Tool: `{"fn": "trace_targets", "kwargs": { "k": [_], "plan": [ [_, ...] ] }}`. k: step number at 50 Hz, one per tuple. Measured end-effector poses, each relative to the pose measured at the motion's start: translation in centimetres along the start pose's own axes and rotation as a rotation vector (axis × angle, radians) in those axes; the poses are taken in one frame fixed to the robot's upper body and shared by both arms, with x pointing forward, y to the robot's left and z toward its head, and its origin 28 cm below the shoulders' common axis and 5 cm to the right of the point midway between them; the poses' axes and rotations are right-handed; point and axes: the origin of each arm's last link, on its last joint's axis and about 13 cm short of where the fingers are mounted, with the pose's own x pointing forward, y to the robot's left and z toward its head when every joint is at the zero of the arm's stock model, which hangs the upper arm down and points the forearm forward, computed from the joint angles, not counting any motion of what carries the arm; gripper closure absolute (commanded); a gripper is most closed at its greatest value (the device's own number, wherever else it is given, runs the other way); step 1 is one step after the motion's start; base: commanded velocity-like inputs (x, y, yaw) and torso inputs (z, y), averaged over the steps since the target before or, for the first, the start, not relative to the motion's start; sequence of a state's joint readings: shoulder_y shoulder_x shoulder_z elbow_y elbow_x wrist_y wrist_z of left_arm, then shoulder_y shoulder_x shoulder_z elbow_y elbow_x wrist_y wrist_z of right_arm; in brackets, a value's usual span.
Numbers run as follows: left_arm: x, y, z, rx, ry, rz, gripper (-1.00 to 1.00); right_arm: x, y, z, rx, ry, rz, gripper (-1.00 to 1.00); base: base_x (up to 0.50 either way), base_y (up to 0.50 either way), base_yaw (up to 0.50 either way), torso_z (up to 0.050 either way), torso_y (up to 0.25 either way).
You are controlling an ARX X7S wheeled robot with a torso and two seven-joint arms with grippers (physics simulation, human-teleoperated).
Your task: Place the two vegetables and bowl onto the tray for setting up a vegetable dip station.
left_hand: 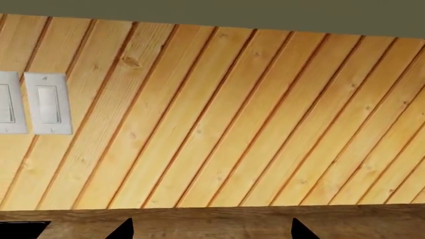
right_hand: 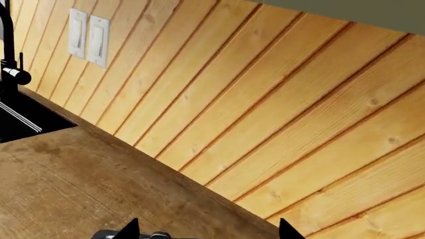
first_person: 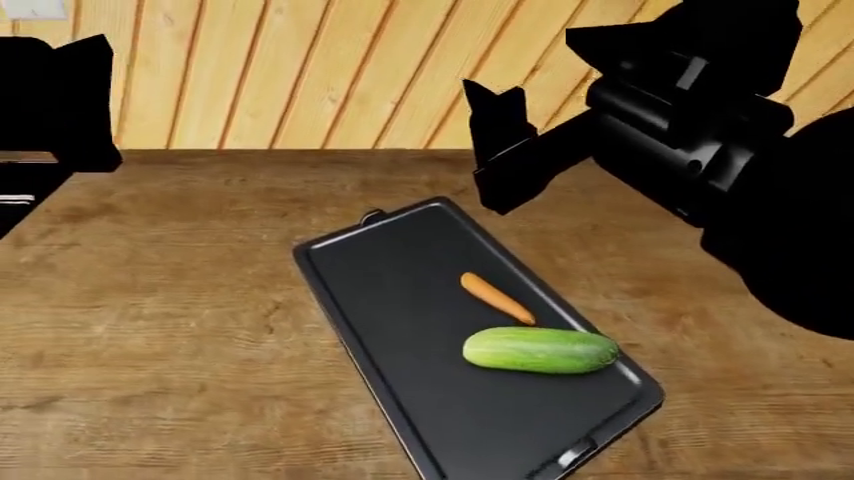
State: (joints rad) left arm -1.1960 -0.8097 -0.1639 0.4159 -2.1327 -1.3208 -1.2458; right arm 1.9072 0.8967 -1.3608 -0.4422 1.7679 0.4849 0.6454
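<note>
The dark tray [first_person: 400,310] lies slantwise on the wooden counter in the head view. On it rest the thin orange carrot [first_person: 497,298] and, just nearer, the plump green cucumber [first_person: 541,350], close together but apart. The bowl is out of view. My right gripper [first_person: 489,150] [right_hand: 209,232] hovers open above the tray's far end, nothing between its fingertips [right_hand: 130,229]. A small grey piece, perhaps the tray's end tab [right_hand: 126,235], shows below it. My left gripper [left_hand: 212,232] is open and empty, facing the plank wall; only part of it shows in the head view.
A plank wall [first_person: 294,70] closes off the back of the wooden counter [first_person: 147,330]. Two white light switches [left_hand: 48,103] [right_hand: 88,37] sit on the wall. A black sink [right_hand: 27,119] with a dark faucet [right_hand: 8,50] lies further along the counter.
</note>
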Motion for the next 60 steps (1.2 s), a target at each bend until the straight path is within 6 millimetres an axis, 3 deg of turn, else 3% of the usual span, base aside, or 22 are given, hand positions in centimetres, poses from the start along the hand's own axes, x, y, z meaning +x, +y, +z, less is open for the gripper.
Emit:
{"fn": "trace_targets", "kwargs": {
  "k": [6,53,60],
  "plan": [
    [-0.3,0.0,-0.3,-0.004,-0.004,-0.003,-1.0,-0.1,0.1,-0.4,0.004,0.002,0.003,-1.0,0.05,0.11,0.0,0.0,0.0],
    [-1.5,0.2,-1.0,-0.024,-0.029,-0.018,-1.0,-0.9,0.8,-1.5,-0.013,-0.027,0.007,-1.0,0.0,0.5,0.0,0.0,0.0],
    [-1.6,0.2,-1.1,-0.028,-0.028,-0.015,-1.0,-0.9,0.9,-1.5,-0.001,-0.034,0.008,-1.0,-0.31,0.03,0.0,0.0,0.002]
  ]
}}
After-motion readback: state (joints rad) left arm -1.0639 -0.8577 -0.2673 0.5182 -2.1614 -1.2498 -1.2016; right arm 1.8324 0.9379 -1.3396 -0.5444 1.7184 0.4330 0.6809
